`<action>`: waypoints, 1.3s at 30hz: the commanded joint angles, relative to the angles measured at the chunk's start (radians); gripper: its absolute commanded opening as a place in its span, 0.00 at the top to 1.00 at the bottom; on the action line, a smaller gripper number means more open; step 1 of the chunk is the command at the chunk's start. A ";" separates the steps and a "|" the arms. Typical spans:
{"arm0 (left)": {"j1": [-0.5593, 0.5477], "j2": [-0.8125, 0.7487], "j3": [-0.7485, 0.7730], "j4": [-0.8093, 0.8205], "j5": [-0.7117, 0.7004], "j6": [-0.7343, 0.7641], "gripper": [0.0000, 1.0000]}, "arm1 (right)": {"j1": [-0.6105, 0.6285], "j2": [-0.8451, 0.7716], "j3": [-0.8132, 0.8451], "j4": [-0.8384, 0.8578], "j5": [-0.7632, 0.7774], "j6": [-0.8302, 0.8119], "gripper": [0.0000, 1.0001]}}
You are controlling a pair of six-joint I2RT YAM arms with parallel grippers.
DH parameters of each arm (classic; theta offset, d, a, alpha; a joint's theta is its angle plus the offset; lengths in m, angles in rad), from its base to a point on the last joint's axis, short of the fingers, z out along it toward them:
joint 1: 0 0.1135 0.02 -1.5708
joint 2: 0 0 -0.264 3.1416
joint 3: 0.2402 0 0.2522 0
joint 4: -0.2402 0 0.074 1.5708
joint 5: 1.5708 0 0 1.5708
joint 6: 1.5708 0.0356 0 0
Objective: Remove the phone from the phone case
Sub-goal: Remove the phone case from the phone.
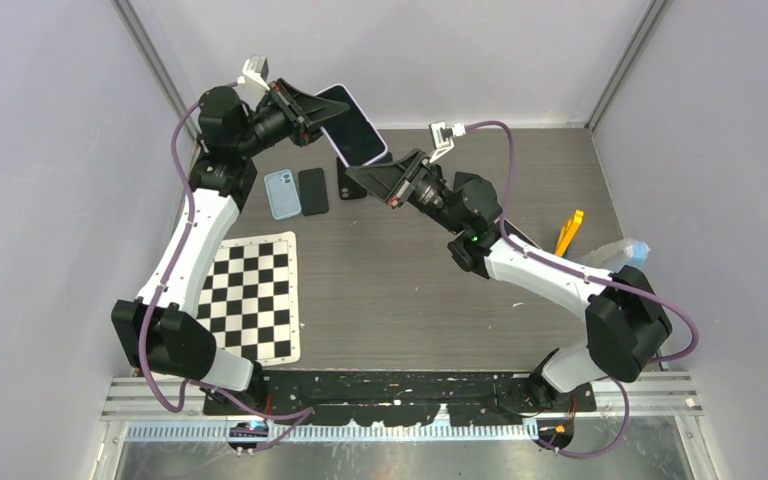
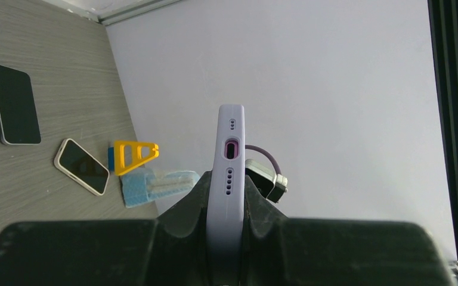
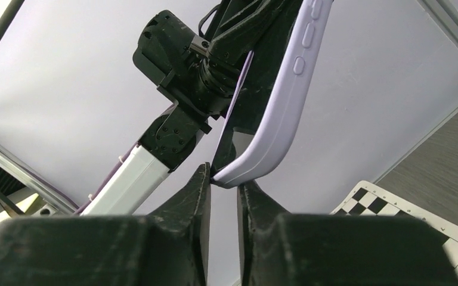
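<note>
From above, the phone [image 1: 353,128], wrapped in its lilac phone case [image 1: 372,115], is being held aloft over the far side of the surface [image 1: 410,290] by the left gripper [image 1: 328,110], while the right gripper [image 1: 365,175] is being closed on its lower corner.

In the left wrist view, the case's port end is being clamped firmly between the fingers [image 2: 256,196].

In the right wrist view, the fingers [image 3: 200,185] are being shown narrow at the case's corner lip; it is being pinched.

The case is being judged soft and peelable, the phone stiff, slick and fragile. The rubbery corner lip is being favoured as the hold.
</note>
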 commanded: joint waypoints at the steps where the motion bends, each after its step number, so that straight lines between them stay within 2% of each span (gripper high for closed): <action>1: -0.023 -0.054 0.013 0.095 0.043 -0.086 1.00 | -0.010 -0.031 0.034 -0.136 0.035 -0.170 0.92; 2: -0.024 -0.053 0.013 0.076 0.037 -0.082 1.00 | -0.009 -0.035 0.039 -0.159 0.027 -0.201 0.97; 4: -0.029 -0.050 0.007 0.045 0.028 -0.077 1.00 | -0.009 -0.050 0.042 -0.223 0.018 -0.339 0.99; 12: -0.035 -0.042 -0.080 0.084 0.018 -0.162 1.00 | -0.009 -0.102 0.040 -0.387 0.005 -0.633 0.99; 18: -0.035 -0.036 -0.109 0.104 0.015 -0.199 1.00 | -0.009 -0.122 0.022 -0.433 0.022 -0.693 0.99; 23: -0.031 -0.029 -0.125 0.128 0.010 -0.192 1.00 | -0.013 -0.147 0.006 -0.432 0.061 -0.646 0.99; 24: -0.027 -0.029 -0.126 0.131 0.009 -0.184 1.00 | -0.015 -0.158 0.002 -0.442 0.063 -0.632 0.92; 25: -0.021 -0.029 -0.127 0.129 0.007 -0.169 1.00 | -0.021 -0.166 0.002 -0.450 0.059 -0.626 0.79; 26: -0.016 -0.029 -0.128 0.132 0.007 -0.156 1.00 | -0.027 -0.178 0.000 -0.468 0.052 -0.612 0.71; 27: -0.010 -0.029 -0.129 0.134 0.007 -0.143 1.00 | -0.043 -0.185 0.001 -0.481 0.025 -0.588 0.54; 29: 0.000 -0.031 -0.132 0.142 0.013 -0.125 1.00 | -0.086 -0.202 0.029 -0.546 -0.046 -0.520 0.41; 31: 0.003 -0.032 -0.129 0.163 0.023 -0.101 1.00 | -0.135 -0.216 0.047 -0.598 -0.128 -0.449 0.35; 35: 0.003 -0.028 -0.084 0.157 0.070 -0.002 1.00 | -0.174 -0.269 0.044 -0.615 -0.224 -0.421 0.25; 39: 0.001 -0.028 -0.010 0.099 0.153 0.171 1.00 | -0.202 -0.290 0.097 -0.678 -0.336 -0.406 0.23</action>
